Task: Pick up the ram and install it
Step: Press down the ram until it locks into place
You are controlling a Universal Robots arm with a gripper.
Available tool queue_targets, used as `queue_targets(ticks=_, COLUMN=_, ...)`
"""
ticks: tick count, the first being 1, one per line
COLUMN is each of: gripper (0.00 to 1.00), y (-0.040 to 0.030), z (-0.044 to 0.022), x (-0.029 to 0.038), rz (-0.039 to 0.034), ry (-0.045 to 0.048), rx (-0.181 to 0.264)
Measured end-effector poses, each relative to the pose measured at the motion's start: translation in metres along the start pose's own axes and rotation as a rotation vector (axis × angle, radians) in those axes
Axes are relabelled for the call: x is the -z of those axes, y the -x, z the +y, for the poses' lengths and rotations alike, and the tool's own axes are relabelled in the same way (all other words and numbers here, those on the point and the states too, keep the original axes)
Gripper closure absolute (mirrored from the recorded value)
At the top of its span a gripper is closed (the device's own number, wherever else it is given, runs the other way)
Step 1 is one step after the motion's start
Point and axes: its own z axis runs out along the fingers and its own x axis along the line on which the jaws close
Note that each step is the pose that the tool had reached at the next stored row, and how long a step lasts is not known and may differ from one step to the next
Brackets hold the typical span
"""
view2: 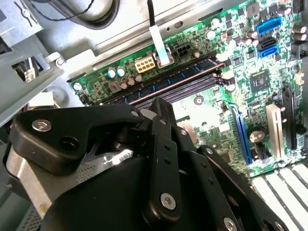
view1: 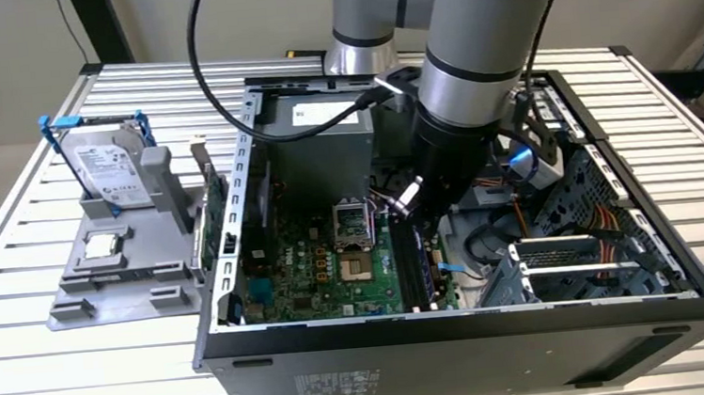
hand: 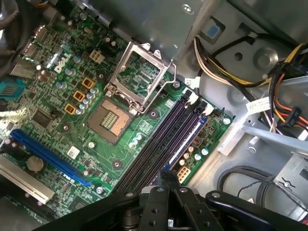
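The ram cannot be placed with certainty: the memory slots (hand: 163, 139) just beneath the gripper (hand: 166, 182) look dark and unfilled in the first wrist view. The gripper hangs low inside the computer case (view1: 463, 325), close over the motherboard (hand: 72, 120). It grasps nothing. Judgement: seating is not confirmed, so installation is incomplete.

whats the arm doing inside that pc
The robot arm reaches down into the open computer case, with its gripper just above the memory slots on the motherboard, beside the open processor socket. It holds no RAM stick. Outside the case, toward the exterior view's left, a hard drive in a blue frame stands in a grey holder.
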Motion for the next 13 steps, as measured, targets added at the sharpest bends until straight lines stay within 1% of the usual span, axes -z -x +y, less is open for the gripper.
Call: queue_targets(ticks=13, gripper=1.0, y=0.0001, z=0.0001, x=0.0, rz=0.0006, ry=-0.001, rx=0.11)
